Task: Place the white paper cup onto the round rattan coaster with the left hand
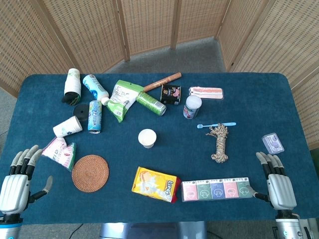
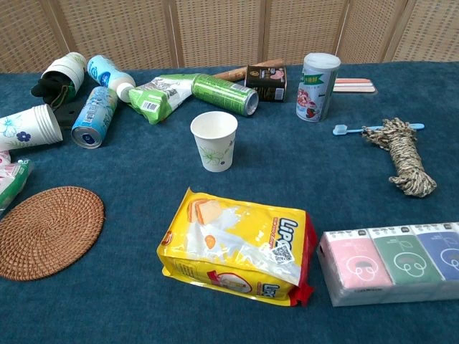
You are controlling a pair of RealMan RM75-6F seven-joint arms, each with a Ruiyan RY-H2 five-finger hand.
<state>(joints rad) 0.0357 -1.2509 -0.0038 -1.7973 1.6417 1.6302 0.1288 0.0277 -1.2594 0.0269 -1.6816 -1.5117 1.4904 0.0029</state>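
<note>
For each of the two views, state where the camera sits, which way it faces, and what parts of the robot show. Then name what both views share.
Head view: high above the near table edge, looking steeply down on the whole blue table; left hand and right hand show, open.
Chest view: low at the near edge, looking across the table toward the screens; no hands show.
Shared: upright white paper cup, round rattan coaster, yellow snack bag.

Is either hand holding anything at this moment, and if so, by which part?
Nothing is held. The left hand and right hand both hover open above the table's near edge, and the paper cup stands untouched mid-table, away from the coaster.
</note>
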